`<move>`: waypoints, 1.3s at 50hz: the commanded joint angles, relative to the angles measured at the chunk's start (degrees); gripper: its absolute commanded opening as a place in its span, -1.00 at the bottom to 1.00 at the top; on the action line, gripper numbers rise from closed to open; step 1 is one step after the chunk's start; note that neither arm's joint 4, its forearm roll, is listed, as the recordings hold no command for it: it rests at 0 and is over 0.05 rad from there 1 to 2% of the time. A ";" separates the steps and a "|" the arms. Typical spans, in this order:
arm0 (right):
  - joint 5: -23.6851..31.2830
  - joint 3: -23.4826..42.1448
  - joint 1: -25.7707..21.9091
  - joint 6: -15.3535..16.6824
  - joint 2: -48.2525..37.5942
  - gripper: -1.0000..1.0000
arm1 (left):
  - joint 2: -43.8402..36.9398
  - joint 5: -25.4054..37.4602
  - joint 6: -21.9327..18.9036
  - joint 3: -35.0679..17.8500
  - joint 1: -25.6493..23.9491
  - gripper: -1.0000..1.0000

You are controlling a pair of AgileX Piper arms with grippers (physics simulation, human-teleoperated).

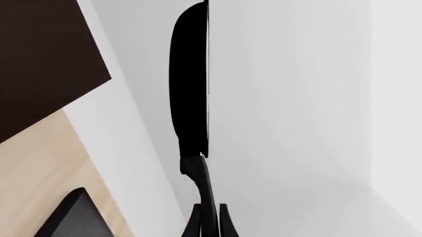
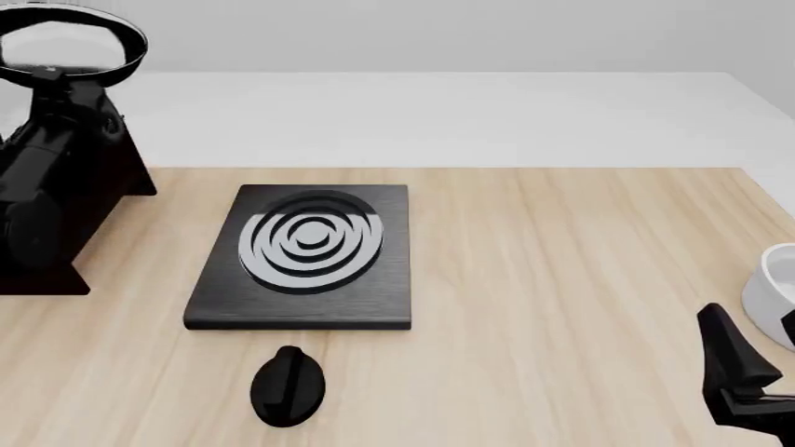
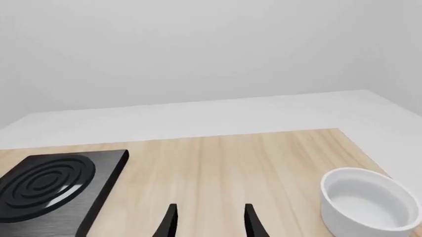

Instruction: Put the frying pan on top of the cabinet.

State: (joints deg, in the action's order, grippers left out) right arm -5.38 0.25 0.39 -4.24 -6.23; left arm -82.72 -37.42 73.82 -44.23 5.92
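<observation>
The frying pan [image 2: 69, 42] hangs in the air at the far left, above the dark cabinet [image 2: 125, 172], its glossy inside facing the front camera. My left gripper [image 2: 50, 82] is shut on its thin black handle [image 1: 203, 185]. In the left wrist view the pan [image 1: 191, 84] shows edge-on beyond the left gripper [image 1: 209, 221], with the cabinet's brown top [image 1: 39, 59] off to one side below. My right gripper [image 3: 209, 223] stands open and empty low over the table's near right; one of its fingers [image 2: 731, 346] shows in the front view.
A flat black stove plate [image 2: 304, 256] with silver rings lies left of the table's middle, and a black knob [image 2: 289, 384] sits in front of it. A white bowl [image 3: 366, 205] stands at the right edge, close to the right gripper.
</observation>
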 commanded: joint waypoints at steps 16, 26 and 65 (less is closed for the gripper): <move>-0.23 -0.22 -0.32 0.69 -0.15 1.00 | -2.70 -0.05 1.20 -3.48 2.47 -1.00; 0.14 -0.01 -0.45 0.99 0.02 1.00 | -3.58 0.03 1.26 -4.09 3.41 -1.00; -0.49 0.51 -0.55 1.12 -1.23 1.00 | -8.40 -1.34 4.12 -4.80 6.42 -1.00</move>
State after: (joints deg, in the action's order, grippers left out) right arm -5.47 0.60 -0.16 -3.12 -6.87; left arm -91.18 -37.38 77.84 -47.74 11.69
